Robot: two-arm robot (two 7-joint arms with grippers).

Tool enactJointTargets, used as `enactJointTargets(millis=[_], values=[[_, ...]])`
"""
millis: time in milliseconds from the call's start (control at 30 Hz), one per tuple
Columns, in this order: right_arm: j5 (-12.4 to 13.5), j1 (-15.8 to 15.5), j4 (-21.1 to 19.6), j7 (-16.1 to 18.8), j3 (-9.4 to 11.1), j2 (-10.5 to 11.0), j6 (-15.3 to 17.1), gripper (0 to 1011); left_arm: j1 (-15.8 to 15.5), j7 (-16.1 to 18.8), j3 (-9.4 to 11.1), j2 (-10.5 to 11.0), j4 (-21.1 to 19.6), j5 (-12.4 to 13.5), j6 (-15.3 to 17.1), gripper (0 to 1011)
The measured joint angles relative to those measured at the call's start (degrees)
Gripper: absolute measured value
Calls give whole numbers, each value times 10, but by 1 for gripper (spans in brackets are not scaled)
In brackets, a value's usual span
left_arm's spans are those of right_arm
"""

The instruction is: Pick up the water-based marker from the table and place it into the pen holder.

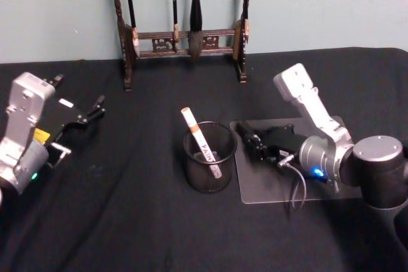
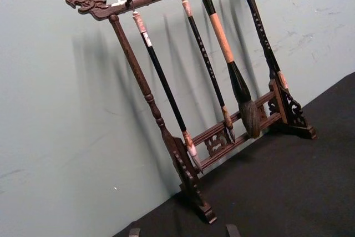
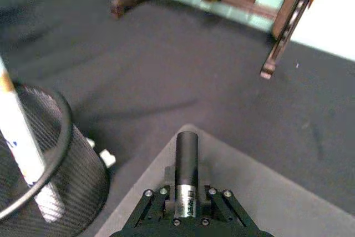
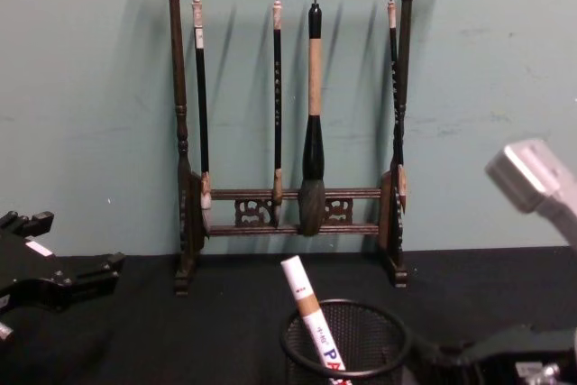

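The pen holder (image 1: 210, 173), a round black mesh cup, stands at the table's middle, and a white marker with an orange band (image 1: 194, 130) leans in it. Just to its right, over a grey mat (image 1: 280, 186), my right gripper (image 1: 255, 146) is shut on the water-based marker (image 1: 245, 131). In the right wrist view this black barrel with a silver label (image 3: 186, 165) sticks forward out of the gripper (image 3: 187, 201), with the holder (image 3: 83, 190) close beside it. My left gripper (image 1: 92, 111) rests open at the far left, pointing toward the back wall.
A tall dark wooden brush rack (image 1: 185, 39) with several hanging brushes stands at the back centre against the wall. Black cloth covers the table. The cloth lies bare in front of the holder and between it and the left arm.
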Motion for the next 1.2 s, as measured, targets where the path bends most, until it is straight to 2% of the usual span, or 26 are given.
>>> enactJointTargets(millis=[33, 167, 433, 500, 567, 600, 633, 700, 833, 900, 933, 1200], values=[[0, 0, 0, 0, 0, 0, 0, 237, 0, 0, 0, 0, 0, 0, 0, 1001], [19, -12, -13, 7, 19, -2, -42, 237, 0, 0, 0, 0, 0, 0, 0, 1001], [61, -36, -42, 30, 46, 5, -137, 237, 0, 0, 0, 0, 0, 0, 0, 1001], [79, -46, -52, 41, 53, 5, -182, 237, 0, 0, 0, 0, 0, 0, 0, 1001], [86, -50, -55, 46, 57, 5, -203, 237, 0, 0, 0, 0, 0, 0, 0, 1001], [94, -54, -57, 51, 59, 3, -227, 237, 0, 0, 0, 0, 0, 0, 0, 1001], [97, -55, -57, 53, 59, 1, -238, 237, 0, 0, 0, 0, 0, 0, 0, 1001], [107, -57, -58, 63, 59, -2, -271, 237, 0, 0, 0, 0, 0, 0, 0, 1001], [117, -57, -55, 77, 53, -8, -306, 237, 0, 0, 0, 0, 0, 0, 0, 1001], [123, -51, -46, 88, 42, -14, -329, 237, 0, 0, 0, 0, 0, 0, 0, 1001], [123, -51, -46, 88, 42, -14, -329, 237, 0, 0, 0, 0, 0, 0, 0, 1001], [134, -25, -6, 113, 5, -37, -370, 237, 0, 0, 0, 0, 0, 0, 0, 1001]])
